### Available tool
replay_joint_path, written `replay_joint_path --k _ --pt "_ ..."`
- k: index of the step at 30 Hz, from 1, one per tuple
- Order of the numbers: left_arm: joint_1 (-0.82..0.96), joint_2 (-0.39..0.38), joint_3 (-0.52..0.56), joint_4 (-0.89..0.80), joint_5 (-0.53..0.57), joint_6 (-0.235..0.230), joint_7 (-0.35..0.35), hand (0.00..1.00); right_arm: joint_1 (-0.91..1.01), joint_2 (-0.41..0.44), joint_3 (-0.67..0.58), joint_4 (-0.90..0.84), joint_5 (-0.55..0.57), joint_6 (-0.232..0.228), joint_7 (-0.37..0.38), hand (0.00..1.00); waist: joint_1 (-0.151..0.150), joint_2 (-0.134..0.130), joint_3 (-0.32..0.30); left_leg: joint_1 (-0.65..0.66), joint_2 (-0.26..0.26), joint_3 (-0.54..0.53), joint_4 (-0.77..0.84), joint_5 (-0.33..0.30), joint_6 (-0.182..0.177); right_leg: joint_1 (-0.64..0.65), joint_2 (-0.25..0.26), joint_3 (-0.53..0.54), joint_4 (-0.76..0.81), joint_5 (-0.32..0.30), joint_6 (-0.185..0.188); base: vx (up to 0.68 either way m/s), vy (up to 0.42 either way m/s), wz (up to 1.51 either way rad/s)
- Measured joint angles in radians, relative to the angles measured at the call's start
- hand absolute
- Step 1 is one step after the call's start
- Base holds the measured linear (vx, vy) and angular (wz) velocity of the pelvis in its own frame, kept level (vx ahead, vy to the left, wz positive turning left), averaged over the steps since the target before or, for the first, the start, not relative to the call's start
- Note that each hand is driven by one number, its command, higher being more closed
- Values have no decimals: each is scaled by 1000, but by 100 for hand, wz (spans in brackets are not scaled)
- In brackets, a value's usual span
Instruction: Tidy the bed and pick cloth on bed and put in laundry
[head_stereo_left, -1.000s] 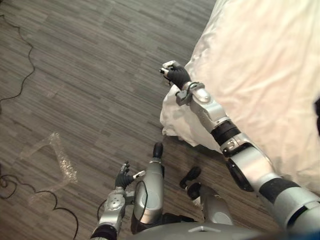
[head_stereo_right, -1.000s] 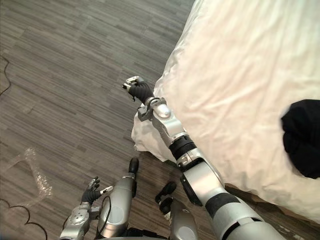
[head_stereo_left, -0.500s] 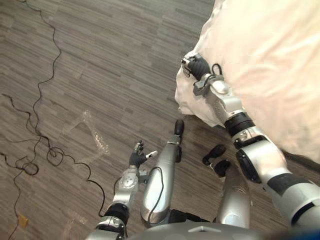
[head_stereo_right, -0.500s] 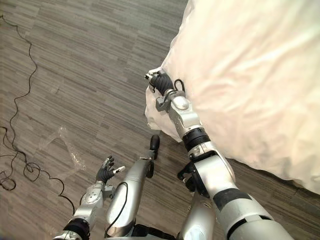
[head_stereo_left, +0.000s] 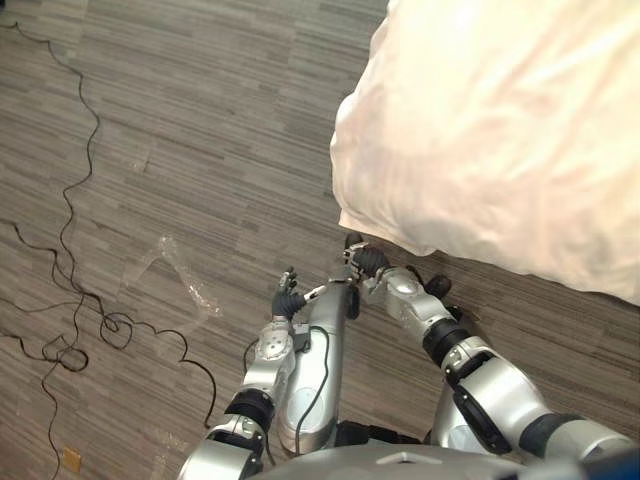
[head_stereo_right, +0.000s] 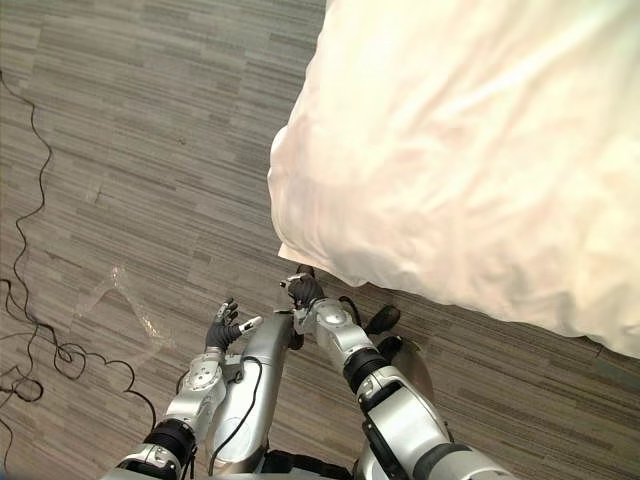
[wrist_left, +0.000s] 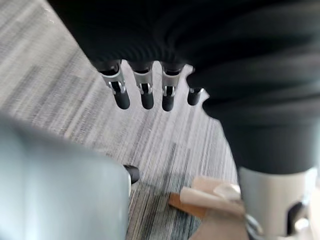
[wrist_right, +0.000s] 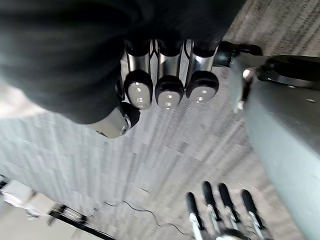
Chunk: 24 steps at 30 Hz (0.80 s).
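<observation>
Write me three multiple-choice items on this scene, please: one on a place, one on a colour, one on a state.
1. Where does the clear plastic wrap lie? A. on a table B. on the floor C. in a hand
2. What colour is the duvet? A. white B. blue C. black
3. How is the right hand? A. shut on cloth B. fingers curled, empty C. flat on the duvet
Answers: 1 B, it lies on the grey planks; 2 A, it shows white throughout; 3 B, its wrist view shows curled fingers holding nothing.
</observation>
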Motion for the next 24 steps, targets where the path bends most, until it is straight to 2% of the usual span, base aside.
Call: replay_joint_path --k 2,4,6,10,11,12,13,15,17,19,20,23,24 --pt "1 2 -1 16 0 0 6 0 19 -7 -5 19 37 -31 -3 100 -9 0 0 32 9 9 0 -6 0 31 13 7 -18 5 2 -16 -33 -22" --pt "22 13 -3 19 2 0 12 0 70 -14 -22 17 83 -63 -3 100 -35 -12 0 89 22 27 -3 -20 -2 83 33 26 -46 16 5 -10 -19 -36" --pt "36 27 -12 18 4 0 19 0 111 -23 -41 17 112 -69 -1 100 -50 -23 0 124 33 47 -17 -24 -4 108 50 43 -76 29 8 8 3 -44" --pt "68 48 -37 16 25 18 25 0 271 -94 -149 27 156 -76 33 100 -90 -43 -1 236 36 101 -86 -24 -6 186 82 85 -164 68 23 45 42 -47" --pt "86 59 -37 17 35 23 25 0 344 -117 -217 38 156 -80 57 100 -114 -59 -2 285 33 125 -115 -25 -6 218 88 104 -193 77 32 87 72 -40" --pt "93 65 -38 17 35 23 25 0 374 -124 -241 38 156 -81 64 100 -122 -68 -4 306 33 139 -128 -25 -6 230 91 114 -203 81 36 92 72 -53" --pt "102 73 -37 18 35 24 25 0 411 -129 -286 26 156 -101 82 100 -133 -80 -10 335 34 155 -145 -25 -6 245 99 132 -222 90 41 116 53 -57" --pt "104 82 -38 66 33 46 23 0 462 -133 -385 52 156 -109 111 100 -164 -106 -29 413 35 197 -179 -30 -9 303 118 165 -272 109 50 144 64 -61" --pt "113 87 -37 103 32 62 16 0 519 -132 -448 76 156 -109 116 100 -184 -117 -69 461 35 217 -203 -36 -15 344 128 178 -306 114 59 134 35 -31" --pt "146 82 -35 122 17 78 -12 0 605 -132 -518 95 156 -116 123 100 -194 -124 -138 517 36 237 -235 -44 -23 394 143 194 -349 121 69 195 16 -28" --pt "156 82 -33 122 7 84 -24 0 631 -131 -533 96 156 -121 125 100 -198 -125 -154 537 37 243 -244 -46 -25 414 147 196 -362 123 72 191 7 -29" --pt "203 80 -12 138 -12 147 -68 0 716 -132 -600 91 156 -158 136 100 -226 -122 -229 653 33 274 -305 -52 -33 517 164 212 -433 134 89 149 22 -26" --pt "216 76 11 151 -23 180 -77 0 734 -138 -634 76 156 -184 139 100 -232 -118 -261 690 32 286 -326 -55 -38 549 172 225 -462 143 95 111 35 -31"
